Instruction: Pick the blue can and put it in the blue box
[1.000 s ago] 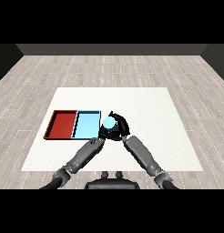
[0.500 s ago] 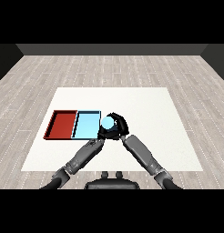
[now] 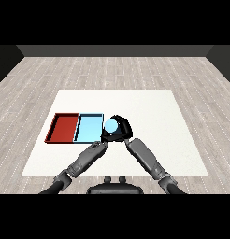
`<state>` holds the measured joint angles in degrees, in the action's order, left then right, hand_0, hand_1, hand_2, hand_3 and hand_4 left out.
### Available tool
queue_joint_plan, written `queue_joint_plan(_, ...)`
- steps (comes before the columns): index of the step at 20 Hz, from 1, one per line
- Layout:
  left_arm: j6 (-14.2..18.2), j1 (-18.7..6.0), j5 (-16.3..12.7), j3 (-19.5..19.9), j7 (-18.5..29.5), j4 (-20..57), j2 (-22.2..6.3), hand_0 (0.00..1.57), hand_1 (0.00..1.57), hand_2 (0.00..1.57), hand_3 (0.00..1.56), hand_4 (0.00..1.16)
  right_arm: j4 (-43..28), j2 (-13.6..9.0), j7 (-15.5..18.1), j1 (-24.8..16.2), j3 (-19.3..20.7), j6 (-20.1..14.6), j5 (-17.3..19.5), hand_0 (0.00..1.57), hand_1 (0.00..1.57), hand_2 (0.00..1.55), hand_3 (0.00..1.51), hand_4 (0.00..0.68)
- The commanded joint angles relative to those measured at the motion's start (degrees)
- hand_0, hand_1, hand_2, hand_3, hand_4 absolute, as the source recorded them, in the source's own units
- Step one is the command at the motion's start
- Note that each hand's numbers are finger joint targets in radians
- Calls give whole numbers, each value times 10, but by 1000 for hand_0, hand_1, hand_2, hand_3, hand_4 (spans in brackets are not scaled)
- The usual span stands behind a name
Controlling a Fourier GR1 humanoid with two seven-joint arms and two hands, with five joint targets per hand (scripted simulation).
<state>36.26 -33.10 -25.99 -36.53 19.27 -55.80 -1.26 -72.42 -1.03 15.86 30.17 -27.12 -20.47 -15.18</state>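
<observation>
Barely shifted since a second ago, still close to the trays. From the left: red tray touching blue tray on the table; left hand low at the blue tray's near right corner, fingers impossible to make out; can just off that tray's right edge, wrapped by the right hand.

Even, soft light; faint shadows
</observation>
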Motion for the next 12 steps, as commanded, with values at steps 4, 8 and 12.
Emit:
queue_joint_plan(4, 9, -11, 18, 19, 5, 10, 12, 1571, 1571, 1559, 1466, 1138, -10, 1, -4, -42, 20, 16, 32, 722, 722, 722, 251, 110)
queue_joint_plan(8, 8, -9, 20, 21, 4, 9, 12, 1571, 1571, 1559, 1466, 1138, -2, 10, -29, -8, 4, -8, 50, 0, 0, 0, 0, 0)
queue_joint_plan(12, 35, 5, 11, -11, -6, -15, 12, 1571, 1571, 1568, 1477, 1142, -24, 10, -46, -17, 8, -2, 72, 0, 0, 0, 0, 0)
